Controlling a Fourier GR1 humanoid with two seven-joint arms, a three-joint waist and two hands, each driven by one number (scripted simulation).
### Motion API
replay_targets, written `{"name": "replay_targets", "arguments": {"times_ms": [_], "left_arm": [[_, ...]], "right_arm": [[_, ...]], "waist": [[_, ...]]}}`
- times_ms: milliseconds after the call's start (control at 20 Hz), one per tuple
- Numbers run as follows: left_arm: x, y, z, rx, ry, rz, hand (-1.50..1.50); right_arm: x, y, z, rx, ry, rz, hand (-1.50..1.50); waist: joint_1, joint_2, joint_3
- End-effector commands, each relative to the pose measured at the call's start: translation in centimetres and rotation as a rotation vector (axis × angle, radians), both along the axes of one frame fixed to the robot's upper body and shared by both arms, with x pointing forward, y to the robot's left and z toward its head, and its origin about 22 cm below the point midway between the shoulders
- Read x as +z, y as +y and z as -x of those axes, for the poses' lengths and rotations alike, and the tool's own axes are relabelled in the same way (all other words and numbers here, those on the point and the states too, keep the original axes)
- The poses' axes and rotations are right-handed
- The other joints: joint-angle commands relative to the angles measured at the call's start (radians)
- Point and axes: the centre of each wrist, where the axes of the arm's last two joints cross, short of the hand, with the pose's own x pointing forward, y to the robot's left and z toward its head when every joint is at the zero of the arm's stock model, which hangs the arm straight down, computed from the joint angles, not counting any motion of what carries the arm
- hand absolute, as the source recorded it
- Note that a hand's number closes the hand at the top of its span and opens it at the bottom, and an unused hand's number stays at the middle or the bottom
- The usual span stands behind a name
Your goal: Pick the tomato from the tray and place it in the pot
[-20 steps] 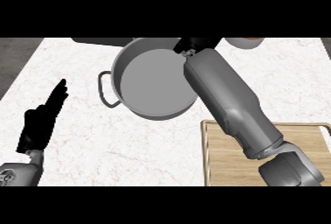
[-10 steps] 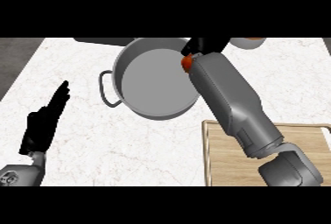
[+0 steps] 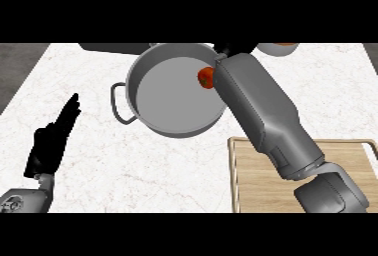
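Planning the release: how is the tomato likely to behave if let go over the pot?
The tomato looks round and smooth, so it would probably roll across the pot floor, which looks flat. The raised wall should likely contain it. It is small beside the pot, so probably light.

White marble counter (image 3: 148, 165) with faint grey and brownish veins running across it. The pot (image 3: 170, 100) is plain metallic grey, paler on its flat inside floor and darker along its wall, and its loop handle is the same grey. The tomato (image 3: 206, 78) is bright red, shaded darker on one side. The tray (image 3: 247, 190) is pale tan wood with fine straight grain and a lighter rim. The right forearm (image 3: 262, 105) and left forearm (image 3: 22, 200) are matte grey. The left hand (image 3: 48, 147) and right hand (image 3: 235, 48) are solid black. Past the counter's left edge, the floor (image 3: 15, 70) is dark grey.
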Motion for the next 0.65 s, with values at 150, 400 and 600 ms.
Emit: {"name": "replay_targets", "arguments": {"times_ms": [150, 400, 600], "left_arm": [[0.3, -0.2, 0.1, 0.005, -0.007, -0.005, 0.00], [-0.4, 1.1, 0.7, 0.027, 0.029, 0.007, 0.00], [-0.5, 2.9, 1.6, 0.071, 0.033, -0.008, 0.00]], "right_arm": [[-0.8, 0.8, 0.7, -0.007, -0.135, -0.234, -1.50], [-1.2, 2.6, 2.4, 0.070, -0.169, -0.297, -1.50], [-4.7, 3.0, 5.1, 0.132, -0.147, -0.333, -1.50]], "waist": [[-0.005, -0.013, 0.000], [-0.023, -0.023, -0.001], [-0.061, -0.037, -0.001]]}}
